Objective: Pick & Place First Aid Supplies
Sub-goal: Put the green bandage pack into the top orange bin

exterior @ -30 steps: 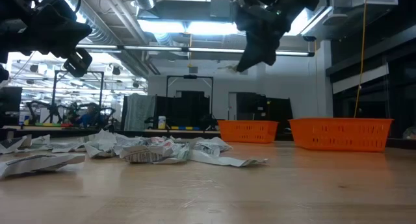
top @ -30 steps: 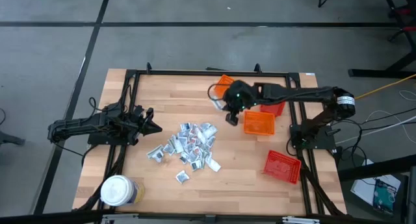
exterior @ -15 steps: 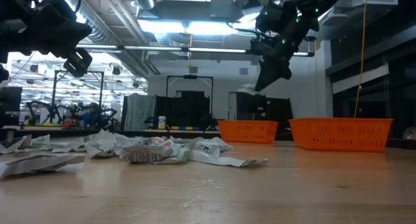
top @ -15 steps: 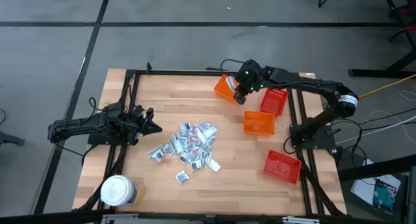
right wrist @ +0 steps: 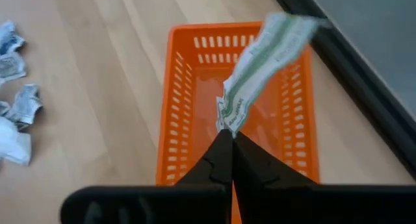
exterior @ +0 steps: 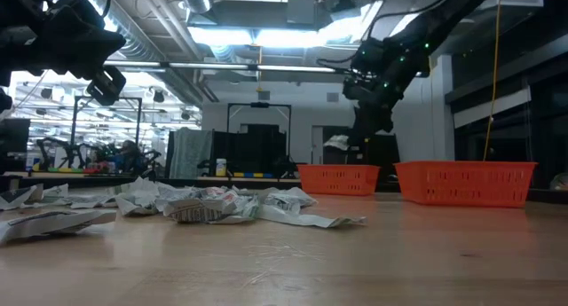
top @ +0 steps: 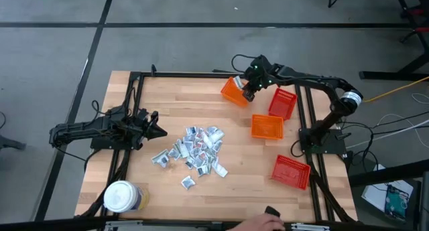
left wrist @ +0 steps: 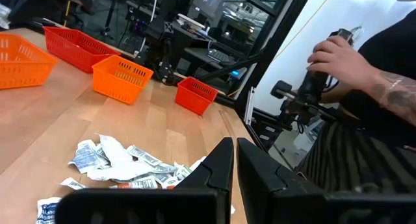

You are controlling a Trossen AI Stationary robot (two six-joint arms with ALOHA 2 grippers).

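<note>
right gripper (right wrist: pixel 231 134) pinches a crinkled packet (right wrist: pixel 263 58) over the orange mesh basket (right wrist: pixel 177 107); left gripper (left wrist: pixel 234 160) closed, empty.

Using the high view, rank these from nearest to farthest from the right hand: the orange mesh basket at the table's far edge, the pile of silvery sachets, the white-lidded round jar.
1. Orange mesh basket at the table's far edge: directly beneath the right hand.
2. Pile of silvery sachets: mid-table, toward the left arm.
3. White-lidded round jar: near corner on the left arm's side.

Honestly can't read any text here. The packets (left wrist: pixel 123 169) have blue print on them, but it's too small to make out.
</note>
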